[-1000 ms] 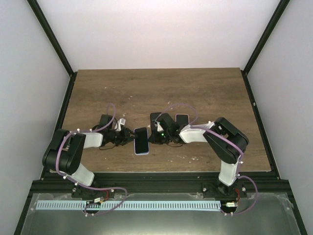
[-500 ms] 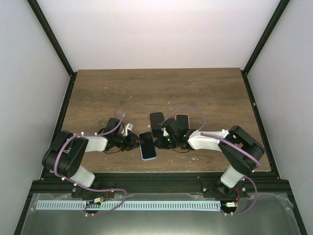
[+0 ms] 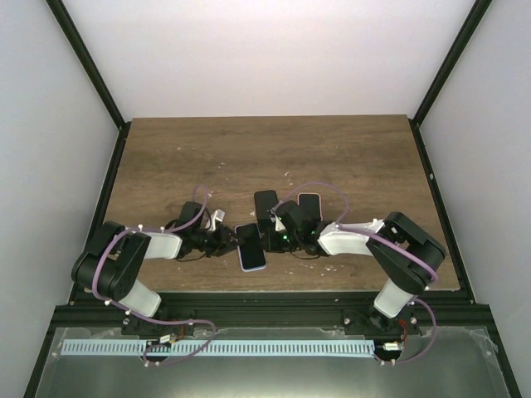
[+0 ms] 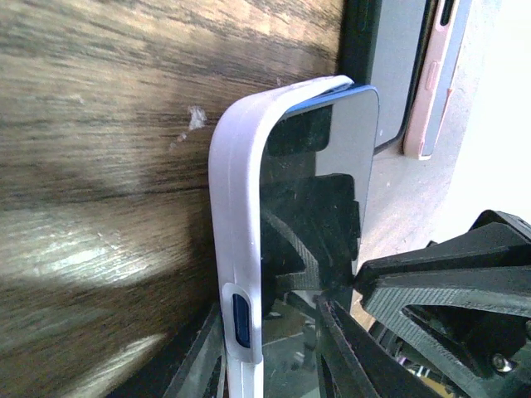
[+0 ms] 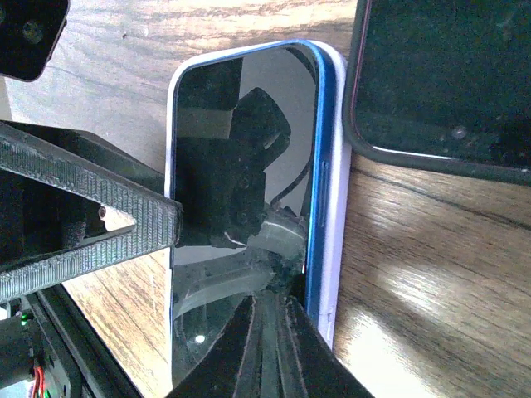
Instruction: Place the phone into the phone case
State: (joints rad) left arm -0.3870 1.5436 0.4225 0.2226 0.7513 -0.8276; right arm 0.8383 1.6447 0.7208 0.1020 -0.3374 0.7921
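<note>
Both arms stretch low across the tabletop (image 3: 332, 157), meeting at the phone (image 3: 251, 245)
the left end effector (image 3: 222, 241) has its partly open fingers astride the side of the white phone case (image 4: 236, 249); the phone lies in it, blue edge showing; the right end effector (image 5: 267, 332), fingers closed together, touches that edge

Blue-edged phone (image 5: 241, 166) (black screen), white case (image 4: 236, 224), brown woodgrain table (image 3: 332, 149).

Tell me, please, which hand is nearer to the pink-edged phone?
Right. The right hand sits just in front and left of the pink-edged phone; the left hand is farther left, beyond the white-cased phone.
</note>
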